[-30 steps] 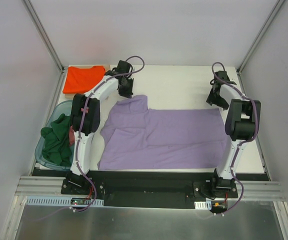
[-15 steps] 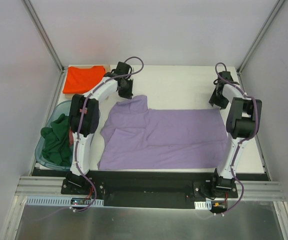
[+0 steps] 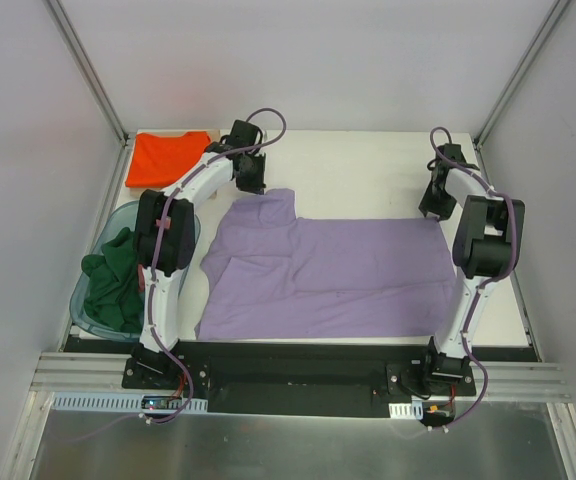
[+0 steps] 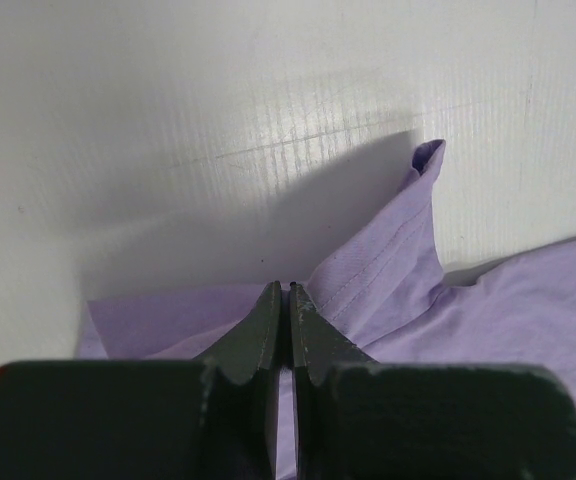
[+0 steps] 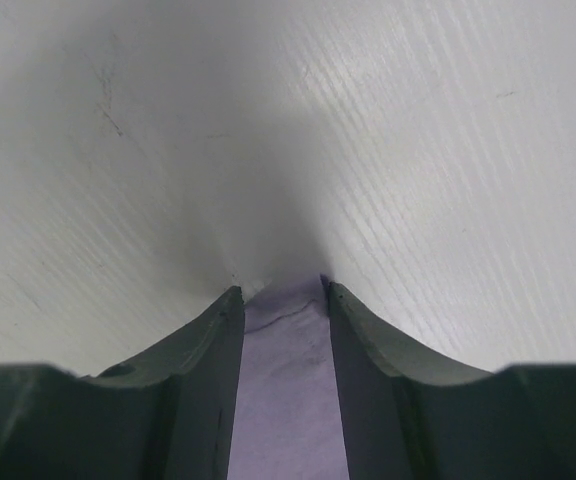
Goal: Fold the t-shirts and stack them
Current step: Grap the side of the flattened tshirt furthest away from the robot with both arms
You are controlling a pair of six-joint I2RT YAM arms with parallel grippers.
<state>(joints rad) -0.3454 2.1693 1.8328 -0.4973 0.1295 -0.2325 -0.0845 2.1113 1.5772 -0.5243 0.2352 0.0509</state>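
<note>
The large lavender t-shirt point(image 3: 328, 270) lies spread flat across the middle of the table. My left gripper point(image 3: 252, 187) is at its far left sleeve; in the left wrist view its jaws point(image 4: 288, 286) are shut on the raised cloth edge point(image 4: 368, 270). My right gripper point(image 3: 432, 207) is at the shirt's far right corner, open, with the corner point(image 5: 286, 330) between its fingers point(image 5: 278, 292). The orange t-shirt point(image 3: 168, 157) lies folded at the far left corner. The dark green t-shirt point(image 3: 113, 285) is bunched in the tub. A bit of pink cloth point(image 3: 144, 271) shows beside it.
The translucent teal tub point(image 3: 81, 305) stands at the left edge of the table. Metal frame posts and grey walls close in the table at the left, back and right. White tabletop point(image 3: 358, 170) shows beyond the lavender shirt.
Both grippers have shifted only slightly at the shirt's far edge; the right one moved a little right and down onto the corner. The shirts have not moved.
</note>
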